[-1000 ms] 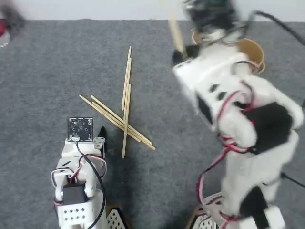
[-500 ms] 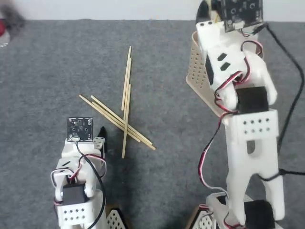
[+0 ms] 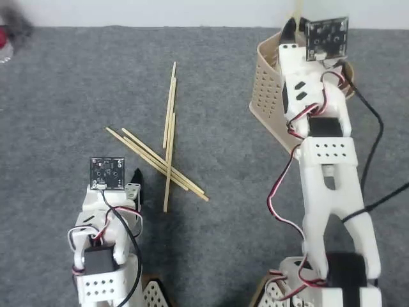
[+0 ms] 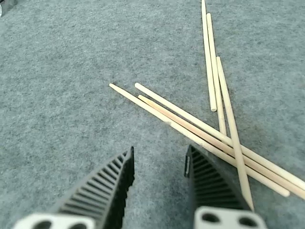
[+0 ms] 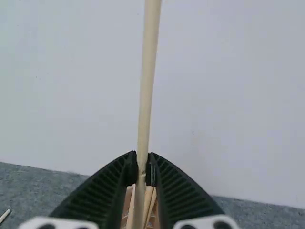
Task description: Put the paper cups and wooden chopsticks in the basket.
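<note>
Where it sits at the mat's [image 3: 57,96] near left, left gripper [image 4: 159,152]: jaws spread, nothing between them. Loose chopsticks [image 3: 167,150]: several, crossed on the mat just ahead of it. Basket [image 3: 265,89]: far right. Right gripper [image 5: 141,164]: above the basket, jaws pinching one upright chopstick [image 5: 147,86].

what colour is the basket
Beige, with a grid of small holes in its wall. The basket shows best in the high view.
</note>
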